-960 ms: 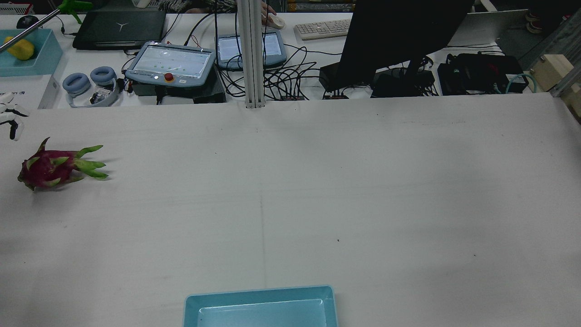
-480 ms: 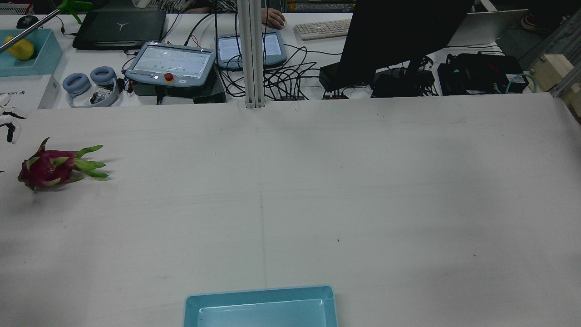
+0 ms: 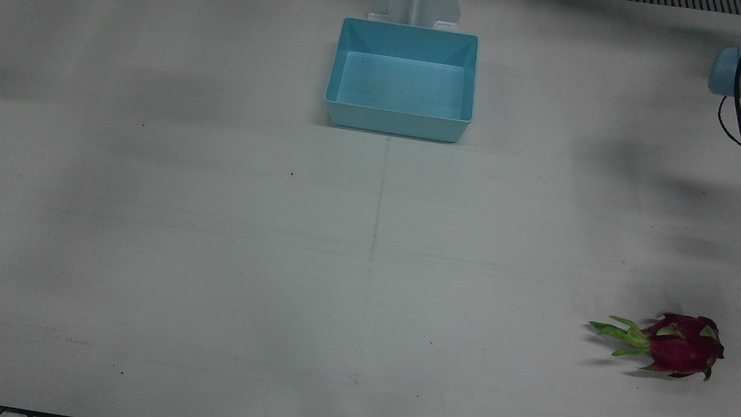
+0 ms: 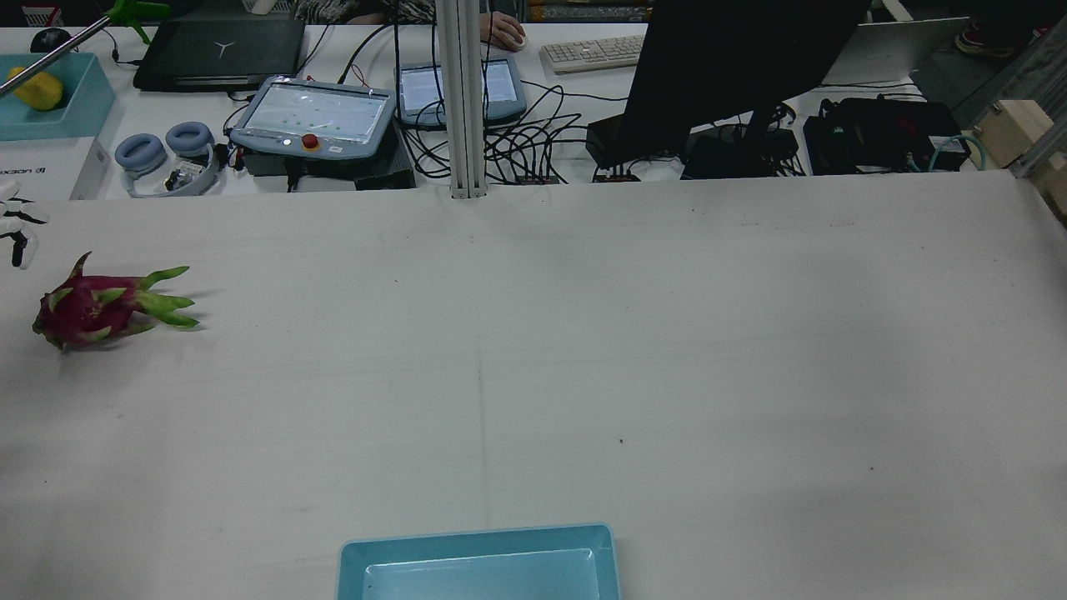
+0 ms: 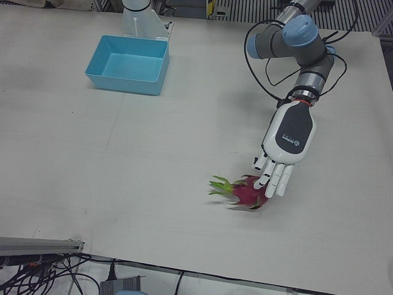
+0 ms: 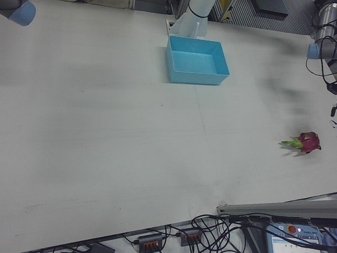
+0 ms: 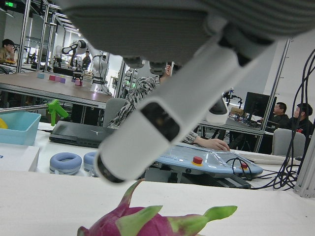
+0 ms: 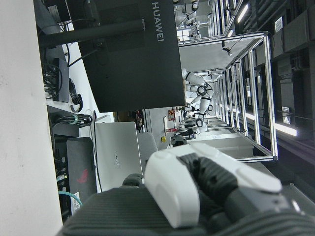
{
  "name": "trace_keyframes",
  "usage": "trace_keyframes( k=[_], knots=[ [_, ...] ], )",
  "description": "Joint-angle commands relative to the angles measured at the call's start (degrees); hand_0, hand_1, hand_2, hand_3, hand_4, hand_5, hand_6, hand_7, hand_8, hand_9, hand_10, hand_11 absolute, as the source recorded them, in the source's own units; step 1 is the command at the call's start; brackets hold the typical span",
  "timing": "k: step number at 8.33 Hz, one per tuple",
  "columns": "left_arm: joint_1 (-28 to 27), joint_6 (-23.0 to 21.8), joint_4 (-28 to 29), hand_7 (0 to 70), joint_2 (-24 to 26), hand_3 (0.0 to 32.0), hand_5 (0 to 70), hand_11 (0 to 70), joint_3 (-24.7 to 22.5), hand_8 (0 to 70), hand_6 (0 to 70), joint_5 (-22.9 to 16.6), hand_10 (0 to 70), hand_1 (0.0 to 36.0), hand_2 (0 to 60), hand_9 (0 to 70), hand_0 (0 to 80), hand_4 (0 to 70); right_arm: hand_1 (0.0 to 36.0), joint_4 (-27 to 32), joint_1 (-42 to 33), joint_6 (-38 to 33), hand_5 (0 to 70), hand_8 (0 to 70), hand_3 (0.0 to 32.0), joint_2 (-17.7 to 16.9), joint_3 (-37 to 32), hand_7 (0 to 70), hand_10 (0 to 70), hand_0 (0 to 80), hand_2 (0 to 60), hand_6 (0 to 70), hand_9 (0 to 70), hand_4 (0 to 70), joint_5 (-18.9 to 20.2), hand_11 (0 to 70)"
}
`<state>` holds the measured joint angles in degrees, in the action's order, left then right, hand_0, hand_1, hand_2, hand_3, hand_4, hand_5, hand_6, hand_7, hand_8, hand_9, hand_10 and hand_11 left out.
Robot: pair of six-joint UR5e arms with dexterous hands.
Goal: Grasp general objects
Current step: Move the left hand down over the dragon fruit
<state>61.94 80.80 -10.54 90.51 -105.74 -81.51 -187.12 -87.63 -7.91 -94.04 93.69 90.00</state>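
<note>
The left hand (image 5: 281,160) hovers open-fingered beside the dragon fruit (image 5: 245,191); next it must lower and close.

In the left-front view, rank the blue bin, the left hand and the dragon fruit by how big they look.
1. Blue bin, largest.
2. Left hand, somewhat smaller, though nearer the camera, so unsure.
3. Dragon fruit, clearly smallest, partly hidden behind the fingers.

The dragon fruit (image 5: 249,193) lies on the table (image 5: 153,160) beside the left hand (image 5: 284,145) — tray (image 5: 128,64) well apart.
</note>
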Motion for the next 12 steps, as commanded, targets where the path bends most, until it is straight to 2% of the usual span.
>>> trace_keyframes(
  k=[1, 3, 4, 6, 7, 8, 9, 10, 12],
  knots=[
    [-0.59, -0.03, 2.61, 35.7, 0.81, 0.0, 70.0, 0.0, 4.11, 0.0, 0.0, 0.47, 0.0, 36.0, 60.0, 5.7, 80.0, 0.0, 0.0, 0.0, 0.0, 0.0, 0.0, 0.0, 0.0, 0.0, 0.0, 0.0, 0.0, 0.0, 0.0, 0.0, 0.0, 0.0, 0.0, 0.0],
    [-0.42, -0.11, -6.46, 39.2, 8.24, 0.0, 70.0, 0.0, 3.43, 0.0, 0.0, 0.12, 0.0, 36.0, 60.0, 6.4, 80.0, 0.0, 0.0, 0.0, 0.0, 0.0, 0.0, 0.0, 0.0, 0.0, 0.09, 0.0, 0.0, 0.0, 0.0, 0.0, 0.0, 0.0, 0.0, 0.0],
    [-0.68, 0.32, -6.34, 40.8, 9.15, 0.0, 70.0, 0.0, 4.48, 0.0, 0.0, 0.3, 0.0, 36.0, 60.0, 6.7, 80.0, 0.0, 0.0, 0.0, 0.0, 0.0, 0.0, 0.0, 0.0, 0.0, 0.09, 0.0, 0.0, 0.0, 0.0, 0.0, 0.0, 0.0, 0.0, 0.0],
    [-0.77, 0.85, -0.03, 41.4, 10.03, 0.0, 70.0, 0.0, 12.27, 0.0, 0.0, 0.47, 0.0, 36.0, 60.0, 6.8, 80.0, 0.0, 0.0, 0.0, 0.0, 0.0, 0.0, 0.0, 0.0, 0.0, 0.0, 0.0, 0.0, 0.0, 0.0, 0.0, 0.0, 0.0, 0.0, 0.0],
    [-1.12, 0.85, -0.01, 39.5, 10.3, 0.0, 70.0, 0.0, 12.83, 0.0, 0.0, 0.56, 0.0, 36.0, 60.0, 6.5, 74.4, 0.0, 0.0, 0.0, 0.0, 0.0, 0.0, 0.0, 0.0, 0.0, 0.0, 0.0, 0.0, 0.0, 0.0, 0.0, 0.0, 0.0, 0.0, 0.0],
    [-1.21, 0.85, -0.01, 34.9, 10.3, 0.0, 70.0, 0.0, 12.84, 0.0, 0.0, 0.47, 0.0, 36.0, 60.0, 5.4, 56.6, 0.0, 0.0, 0.0, 0.0, -0.09, 0.0, 0.0, 0.0, 0.0, 0.0, 0.0, 0.0, 0.0, 0.0, 0.0, 0.0, 0.0, 0.0, 0.0],
    [-1.12, 0.85, -0.18, 30.7, 10.22, 0.0, 70.0, 0.0, 12.58, 0.0, 0.0, 0.39, 0.0, 36.0, 60.0, 4.7, 50.6, 0.0, 0.0, 0.0, 0.0, 0.0, 0.0, 0.0, 0.0, 0.0, 0.0, 0.0, 0.0, 0.0, 0.0, 0.0, 0.0, 0.0, 0.0, 0.0],
    [-1.21, 0.94, -0.36, 31.6, 10.22, 0.0, 70.0, 0.0, 12.49, 0.0, 0.0, 0.3, 0.0, 36.0, 60.0, 4.9, 54.4, 0.0, 0.0, 0.0, 0.0, 0.0, 0.0, 0.0, 0.0, 0.0, 0.0, 0.0, 0.0, 0.0, 0.0, 0.0, 0.0, 0.0, 0.0, 0.0],
    [-4.44, 0.85, -0.53, 34.1, 10.39, 0.0, 70.0, 0.0, 12.92, 0.0, 0.0, 0.3, 0.0, 36.0, 60.0, 5.4, 54.5, 0.0, 0.0, 0.0, 0.0, 0.0, 0.0, 0.0, 0.0, 0.0, 0.09, 0.0, 0.0, 0.0, 0.0, 0.0, 0.0, 0.0, 0.0, 0.0]
  ],
)
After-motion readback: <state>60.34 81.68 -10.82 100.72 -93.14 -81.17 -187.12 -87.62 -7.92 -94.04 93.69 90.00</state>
